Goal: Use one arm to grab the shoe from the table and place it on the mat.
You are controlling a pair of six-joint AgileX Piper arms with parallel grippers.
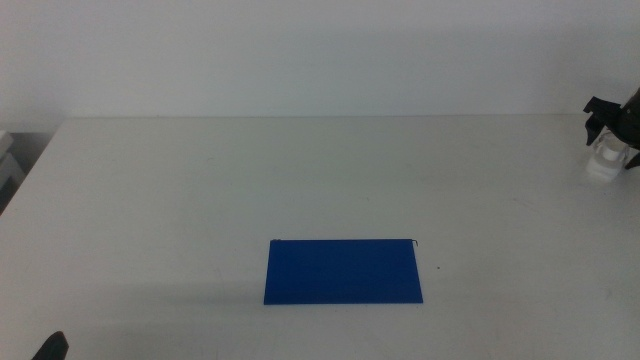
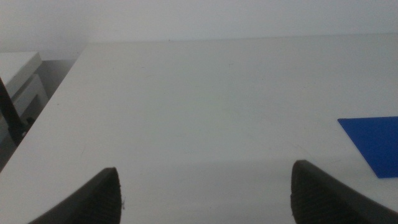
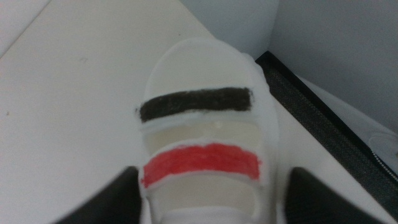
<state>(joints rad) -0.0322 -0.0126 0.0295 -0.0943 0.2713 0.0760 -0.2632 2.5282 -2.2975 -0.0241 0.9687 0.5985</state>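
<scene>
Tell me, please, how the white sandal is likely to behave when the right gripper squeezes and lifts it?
The shoe has a thick white sole that looks foamy, so it is probably light and may give slightly. With the right gripper open astride its sides, the broad flat sole should resist tipping. The straps look soft and could flex.

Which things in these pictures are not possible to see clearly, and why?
- Shoe: the right wrist view's edge cuts off its near end and third strap; in the middle view it is small, partly behind the right gripper.
- Whether the jaws touch the shoe: unclear.
- Left gripper: only jaw tips show.
- Mat: cut off in the left wrist view.
</scene>
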